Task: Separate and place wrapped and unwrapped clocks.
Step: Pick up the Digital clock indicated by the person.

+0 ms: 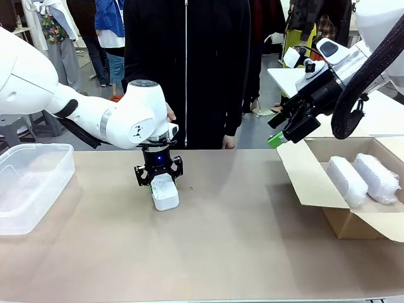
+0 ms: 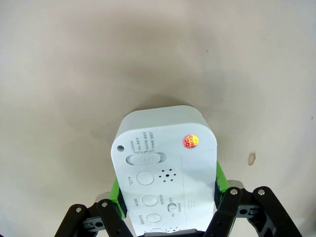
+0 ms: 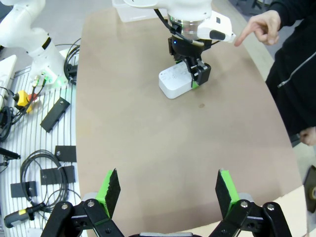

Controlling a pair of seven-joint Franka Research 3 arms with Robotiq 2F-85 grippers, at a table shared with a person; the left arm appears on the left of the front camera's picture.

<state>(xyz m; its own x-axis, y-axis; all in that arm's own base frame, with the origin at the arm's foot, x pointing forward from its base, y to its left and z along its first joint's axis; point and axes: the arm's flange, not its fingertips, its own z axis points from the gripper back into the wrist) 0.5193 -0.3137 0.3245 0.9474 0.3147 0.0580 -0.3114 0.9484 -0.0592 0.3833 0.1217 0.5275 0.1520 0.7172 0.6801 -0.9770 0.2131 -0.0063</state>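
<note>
Between left gripper (image 1: 158, 183) jaws: bare smooth rounded white plastic clock (image 1: 165, 193), clamped by its long sides, button face up, resting mid-desk (image 1: 240, 240). Best lifted straight, level, toward clear plastic tub (image 1: 31, 183) at left edge. Right gripper (image 3: 168, 190) jaws apart, empty. Two bubble-wrapped clocks (image 1: 363, 178) inside cardboard box (image 1: 353, 221), right edge.

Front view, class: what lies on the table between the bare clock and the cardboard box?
Only bare tabletop separates the bare clock from the cardboard box, as the front view shows.
</note>
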